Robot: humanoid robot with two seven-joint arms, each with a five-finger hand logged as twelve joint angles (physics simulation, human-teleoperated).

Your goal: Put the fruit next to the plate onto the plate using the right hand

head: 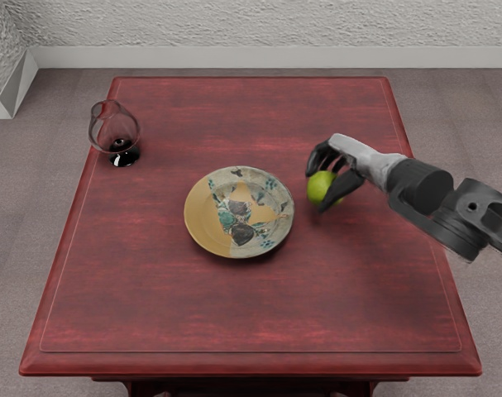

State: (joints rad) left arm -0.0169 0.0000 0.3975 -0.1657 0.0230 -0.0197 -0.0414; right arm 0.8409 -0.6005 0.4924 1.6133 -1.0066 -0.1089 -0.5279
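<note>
nearest, the front edge of a dark red wooden counter (151,314), bare along this side. farther in, near the middle, a round plate (203,217) lying flat, ochre with a pale blue-green rim and a painted pattern of dark leaves across its centre. just right of the plate's rim, apart from it and not on it, a small green fruit (320,185), round and smooth. wrapped round that fruit, the right robot hand (340,165), reaching in from the picture's right edge on a grey and black arm. dark fingers (319,155) curled over the top and far side, thumb pressed in from the near side, so closed in a grip on the fruit. cannot tell whether resting on the counter or raised just off it. farther back and well away to the left, near the counter's left edge, a clear wine glass (114,134), standing, with a little dark red at its bottom. beyond the counter's far edge, grey-brown floor (449,91), then a pale baseboard and a rough white wall (259,21).
</note>
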